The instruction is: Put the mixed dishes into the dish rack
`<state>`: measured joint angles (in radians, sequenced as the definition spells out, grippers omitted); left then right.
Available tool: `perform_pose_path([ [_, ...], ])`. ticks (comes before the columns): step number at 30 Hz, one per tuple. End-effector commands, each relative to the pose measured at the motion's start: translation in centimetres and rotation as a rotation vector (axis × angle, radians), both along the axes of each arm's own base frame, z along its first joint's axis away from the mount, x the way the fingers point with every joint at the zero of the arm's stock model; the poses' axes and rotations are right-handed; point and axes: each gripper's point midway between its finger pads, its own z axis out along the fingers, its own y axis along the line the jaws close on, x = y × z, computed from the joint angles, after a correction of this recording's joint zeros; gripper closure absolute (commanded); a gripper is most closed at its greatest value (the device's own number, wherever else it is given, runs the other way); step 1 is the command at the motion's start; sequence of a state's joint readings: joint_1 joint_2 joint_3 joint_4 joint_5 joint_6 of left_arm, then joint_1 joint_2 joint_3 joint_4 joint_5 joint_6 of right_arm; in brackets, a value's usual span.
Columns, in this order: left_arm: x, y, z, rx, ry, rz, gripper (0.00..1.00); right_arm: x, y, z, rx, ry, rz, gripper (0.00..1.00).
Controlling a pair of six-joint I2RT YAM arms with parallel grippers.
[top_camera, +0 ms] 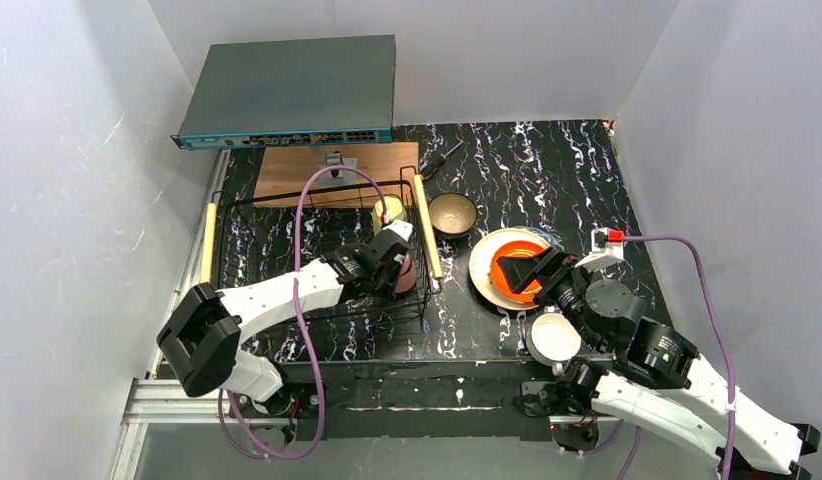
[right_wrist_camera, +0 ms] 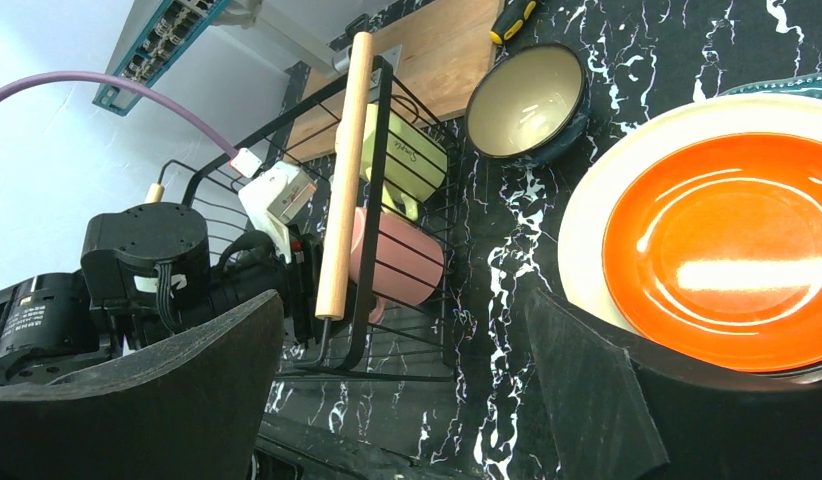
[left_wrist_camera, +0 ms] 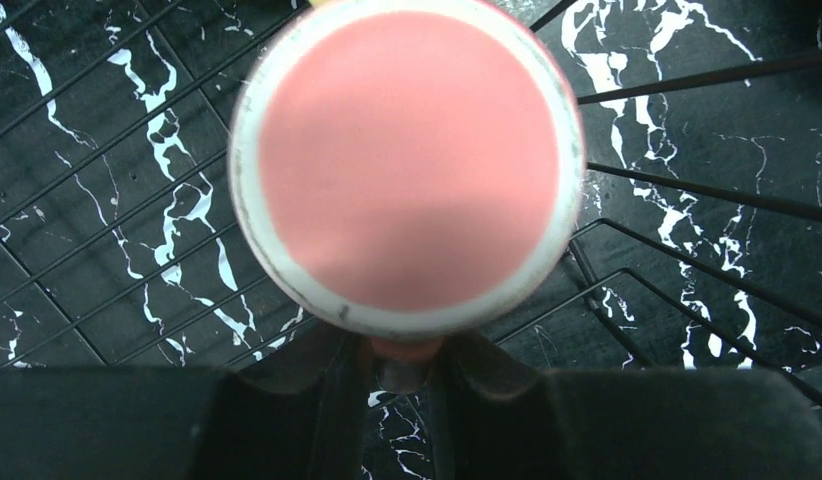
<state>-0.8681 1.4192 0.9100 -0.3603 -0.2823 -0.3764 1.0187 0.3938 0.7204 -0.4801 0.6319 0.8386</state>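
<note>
crockery on a black marbled table: the left gripper reaches into the dish rack with its jaws narrow, one finger on each side of the handle of the pink mug — whether they press on it cannot be told. the pink mug lies on its side on the rack's wire floor at the right end, its flat base turned to the left wrist camera. just behind it in the same rack sits the yellow-green mug. right of the rack and apart from it, the blue-teal bowl stands upright on the table, its tan inside showing. the orange plate rests on the cream plate, with the rim of the teal plate showing beneath. the right gripper hovers over the orange plate's near edge, jaws wide and holding nothing. the white cup stands beside the right arm — near the table's front edge.
</note>
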Motion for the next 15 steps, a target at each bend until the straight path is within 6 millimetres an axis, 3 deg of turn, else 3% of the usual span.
perform_pose_path([
  [1,0.5,1.1,-0.1,0.043,-0.027,0.033,0.71,0.3,0.2,-0.2,0.011,0.003,-0.014,0.02],
  [15,-0.2,1.4,1.1,-0.011,-0.039,0.042,0.43,0.3,0.0,-1.0,-0.01,0.015,-0.021,0.02],
])
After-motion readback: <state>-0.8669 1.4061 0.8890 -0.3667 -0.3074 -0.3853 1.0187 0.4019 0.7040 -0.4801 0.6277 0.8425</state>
